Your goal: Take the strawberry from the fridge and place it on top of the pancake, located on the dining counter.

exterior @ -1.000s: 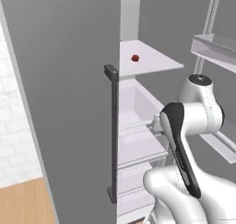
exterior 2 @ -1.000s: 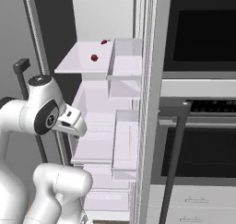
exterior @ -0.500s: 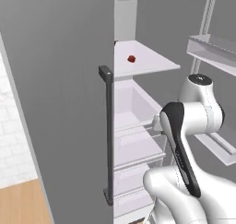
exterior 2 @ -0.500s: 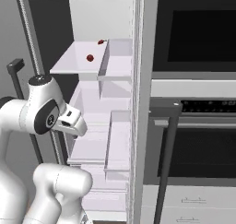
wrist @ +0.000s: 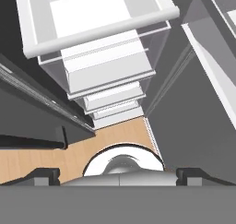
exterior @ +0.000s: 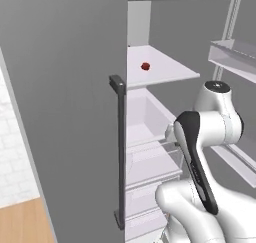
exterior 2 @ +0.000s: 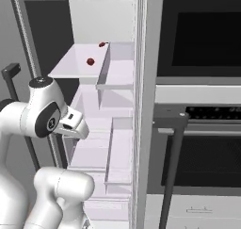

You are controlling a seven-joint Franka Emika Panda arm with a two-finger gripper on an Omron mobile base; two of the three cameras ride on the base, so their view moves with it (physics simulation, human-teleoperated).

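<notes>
The fridge [exterior: 75, 112] in front of me is tall & grey w/ a long dark bar handle, open, white inside w/ shelves & clear drawers, & the small red strawberry [exterior: 145, 66] sits on the top white shelf.

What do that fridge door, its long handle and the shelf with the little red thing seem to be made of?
Fridge door: flat matte grey, perhaps painted metal. Handle: dark matte bar, metal or plastic. Shelf: smooth pale white, likely plastic or glass. Strawberry: dull red.
</notes>
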